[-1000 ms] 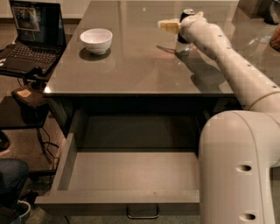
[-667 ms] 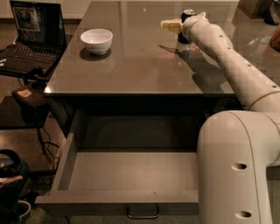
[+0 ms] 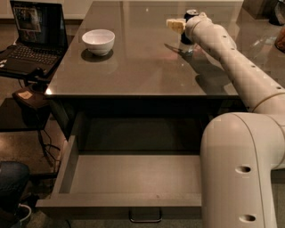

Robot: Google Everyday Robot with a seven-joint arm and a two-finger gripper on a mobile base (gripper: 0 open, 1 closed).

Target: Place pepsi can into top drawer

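Observation:
The pepsi can (image 3: 191, 13) stands upright at the far right of the grey table (image 3: 133, 67); its silver top and part of its dark body show behind my wrist. My gripper (image 3: 179, 26) is at the can, with a cream part sticking out to the can's left. My arm hides most of the can and the contact with it. The top drawer (image 3: 120, 201) is pulled out wide below the table's front edge, with nothing in it. Its dark loop handle (image 3: 144, 217) is at the front centre.
A white bowl (image 3: 98, 41) sits at the table's far left. An open laptop (image 3: 29, 38) stands on a low side table at the left. A person's leg and shoe (image 3: 11, 191) are at the bottom left. My arm's base (image 3: 242, 173) fills the bottom right.
My gripper has shifted slightly farther in toward the can. The can, bowl and drawer have not moved.

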